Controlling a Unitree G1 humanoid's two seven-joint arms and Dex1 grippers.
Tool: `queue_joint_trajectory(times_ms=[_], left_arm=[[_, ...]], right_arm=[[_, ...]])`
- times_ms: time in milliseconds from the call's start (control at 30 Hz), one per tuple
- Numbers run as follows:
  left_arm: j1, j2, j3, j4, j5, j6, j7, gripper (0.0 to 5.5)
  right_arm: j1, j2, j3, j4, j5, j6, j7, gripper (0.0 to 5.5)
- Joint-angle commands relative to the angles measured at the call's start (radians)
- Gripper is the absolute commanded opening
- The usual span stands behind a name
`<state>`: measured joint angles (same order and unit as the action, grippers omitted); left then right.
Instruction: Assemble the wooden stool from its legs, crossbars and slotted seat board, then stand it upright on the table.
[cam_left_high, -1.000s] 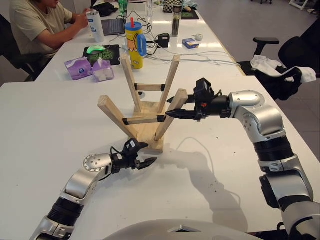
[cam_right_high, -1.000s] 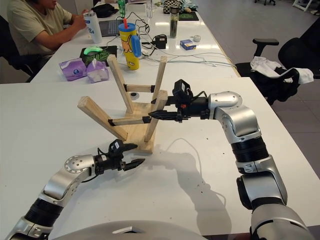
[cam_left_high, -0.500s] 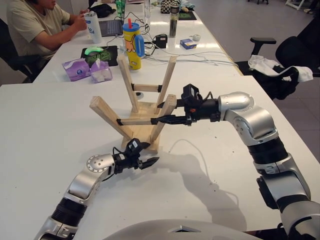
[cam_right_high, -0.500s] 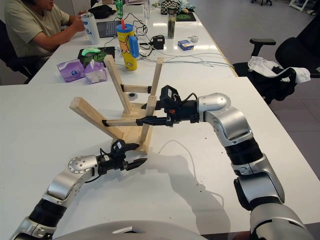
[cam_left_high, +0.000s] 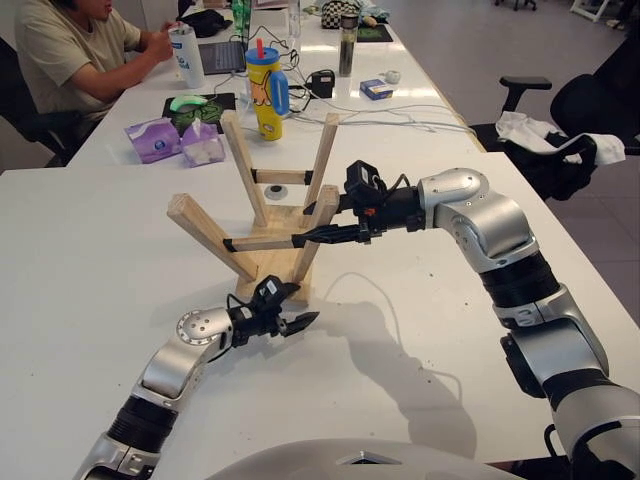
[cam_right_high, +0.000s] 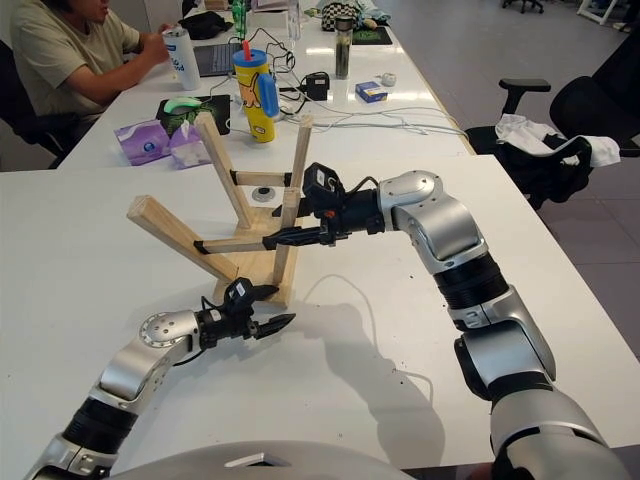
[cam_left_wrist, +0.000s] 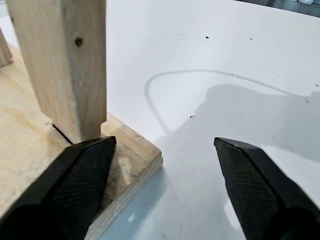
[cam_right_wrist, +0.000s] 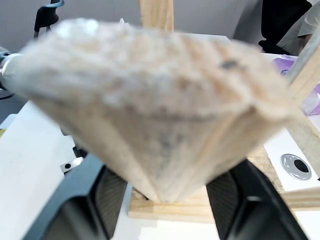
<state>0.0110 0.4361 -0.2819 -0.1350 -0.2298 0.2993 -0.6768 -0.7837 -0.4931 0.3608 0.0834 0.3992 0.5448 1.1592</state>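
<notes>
The wooden stool (cam_left_high: 268, 268) lies upside down and tilted, its seat board (cam_left_wrist: 30, 150) on the white table (cam_left_high: 450, 300) and its legs pointing up. Crossbars (cam_left_high: 262, 243) join the legs. My right gripper (cam_left_high: 305, 238) is shut on the near right leg (cam_left_high: 318, 215) close to its free end, which sits between the fingers (cam_right_wrist: 95, 200) in the right wrist view. My left gripper (cam_left_high: 303, 304) hangs open just above the table at the seat board's near corner. One of its fingers (cam_left_wrist: 85, 165) is over that corner, the other over bare table.
Behind the stool on the far table stand a yellow cup (cam_left_high: 266, 90), two purple tissue packs (cam_left_high: 155, 137), a green mouse (cam_left_high: 190, 100) and loose cables (cam_left_high: 400, 118). A small round disc (cam_left_high: 280, 190) lies under the legs. A black chair (cam_left_high: 570, 130) stands at the right.
My right gripper has moved left with the leg in it, dragging the stool left across the table. The left gripper has stayed open by the seat board's corner.
</notes>
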Motion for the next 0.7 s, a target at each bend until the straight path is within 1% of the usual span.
queue_joint_trajectory(times_ms=[33, 133, 200, 267, 333, 400, 533, 600, 633, 700], left_arm=[[0.107, 0.016, 0.041, -0.096, 0.09, -0.148, 0.077, 3.64], [0.201, 0.031, 0.109, -0.217, 0.236, -0.408, 0.186, 3.64], [0.238, 0.019, 0.206, -0.301, 0.354, -0.589, 0.3, 3.64], [0.212, 0.007, 0.271, -0.375, 0.464, -0.652, 0.387, 3.64], [0.128, -0.01, 0.291, -0.415, 0.551, -0.627, 0.437, 3.64], [0.039, -0.036, 0.298, -0.433, 0.616, -0.554, 0.468, 3.64], [-0.106, -0.07, 0.27, -0.403, 0.764, -0.4, 0.477, 3.64], [-0.084, -0.038, 0.192, -0.291, 0.876, -0.328, 0.413, 3.64], [-0.05, -0.001, 0.122, -0.214, 0.965, -0.298, 0.346, 3.64], [0.027, 0.038, 0.047, -0.157, 1.004, -0.304, 0.288, 3.64]], right_arm=[[0.079, 0.001, 0.093, 0.037, -0.084, 0.084, -0.03, 2.06], [0.074, -0.003, 0.094, 0.035, -0.094, 0.105, -0.061, 2.06], [0.071, -0.008, 0.093, 0.036, -0.098, 0.114, -0.076, 2.06], [0.07, -0.012, 0.092, 0.036, -0.099, 0.118, -0.085, 2.06], [0.07, -0.015, 0.097, 0.033, -0.096, 0.123, -0.083, 2.06], [0.071, -0.015, 0.105, 0.03, -0.094, 0.128, -0.081, 2.06], [0.064, -0.009, 0.12, 0.048, -0.098, 0.122, -0.078, 2.06], [0.058, -0.002, 0.127, 0.055, -0.099, 0.121, -0.078, 2.06], [0.053, 0.002, 0.13, 0.06, -0.1, 0.118, -0.077, 2.06], [0.052, 0.003, 0.136, 0.063, -0.1, 0.118, -0.079, 2.06]])
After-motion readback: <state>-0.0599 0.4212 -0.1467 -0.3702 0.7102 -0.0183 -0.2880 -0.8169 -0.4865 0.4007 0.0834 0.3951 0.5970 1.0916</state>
